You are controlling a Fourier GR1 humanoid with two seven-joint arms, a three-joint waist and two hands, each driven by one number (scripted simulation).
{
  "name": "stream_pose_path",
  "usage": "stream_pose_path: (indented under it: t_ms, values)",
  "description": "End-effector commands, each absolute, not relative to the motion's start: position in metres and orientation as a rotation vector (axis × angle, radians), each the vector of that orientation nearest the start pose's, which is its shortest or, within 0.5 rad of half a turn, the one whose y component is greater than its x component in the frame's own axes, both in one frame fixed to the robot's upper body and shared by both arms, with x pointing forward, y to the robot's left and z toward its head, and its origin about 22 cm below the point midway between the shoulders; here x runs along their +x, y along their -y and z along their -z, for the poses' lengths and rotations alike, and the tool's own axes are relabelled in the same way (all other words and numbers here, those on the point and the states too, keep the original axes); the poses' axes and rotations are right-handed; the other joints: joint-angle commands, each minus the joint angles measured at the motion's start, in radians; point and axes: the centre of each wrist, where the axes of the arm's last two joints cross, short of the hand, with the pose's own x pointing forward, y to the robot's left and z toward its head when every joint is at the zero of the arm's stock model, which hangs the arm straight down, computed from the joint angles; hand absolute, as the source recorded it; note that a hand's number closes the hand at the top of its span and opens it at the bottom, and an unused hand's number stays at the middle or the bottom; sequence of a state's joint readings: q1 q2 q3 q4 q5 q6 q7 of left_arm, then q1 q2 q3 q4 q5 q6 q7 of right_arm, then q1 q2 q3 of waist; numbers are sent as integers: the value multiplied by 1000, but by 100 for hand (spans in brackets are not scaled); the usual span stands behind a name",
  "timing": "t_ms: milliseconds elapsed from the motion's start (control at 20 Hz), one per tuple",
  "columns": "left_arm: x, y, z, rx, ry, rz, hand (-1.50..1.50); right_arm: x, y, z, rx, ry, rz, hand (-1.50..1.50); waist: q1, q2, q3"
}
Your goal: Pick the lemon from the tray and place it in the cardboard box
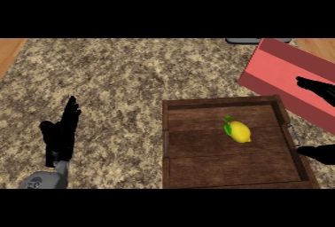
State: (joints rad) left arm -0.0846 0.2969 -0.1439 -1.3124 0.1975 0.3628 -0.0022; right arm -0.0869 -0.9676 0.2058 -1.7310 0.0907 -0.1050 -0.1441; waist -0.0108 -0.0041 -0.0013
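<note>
Lemon: the lemon (239, 131) lies on its side in the wooden tray (229, 177), in the upper right part of the floor, with a green leaf at its upper left end. Nothing touches it.
Tray: dark wood with a low rim, sitting on the speckled stone counter (118, 84) at lower right of the head view.
Box: the red-pink slab at the upper right reads as the cardboard box (278, 73), just beyond the tray's far right corner. Its opening cannot be made out from here.
Right hand: the right hand (321, 91) shows at the right edge, over the box, with fingers spread and holding nothing. A second dark shape lower on that edge, beside the tray's right rim, is probably its thumb.
Left hand: the left hand (62, 128) rests over the counter at the left, fingers straight and pointing up, well apart from the tray.
Handling: likely light and stiff, with a waxy rind that may slip, and it will roll if nudged.
Where to hold: across the fat middle, from above, fingers on one long side and thumb on the other, clear of the leaf.
Stage: the pick is not yet begun.
</note>
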Motion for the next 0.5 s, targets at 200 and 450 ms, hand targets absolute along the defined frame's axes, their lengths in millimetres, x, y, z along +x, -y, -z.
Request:
stream_pose_path:
  t_ms: [200,450]
  values:
    - [258,-278,21,321,1396,-67,0,235,309,-178,-665,1500,-1232,-150,11,2,1]
    - [270,-273,17,320,1383,-47,0,235,261,-171,-715,1395,-1282,-150,22,5,0]
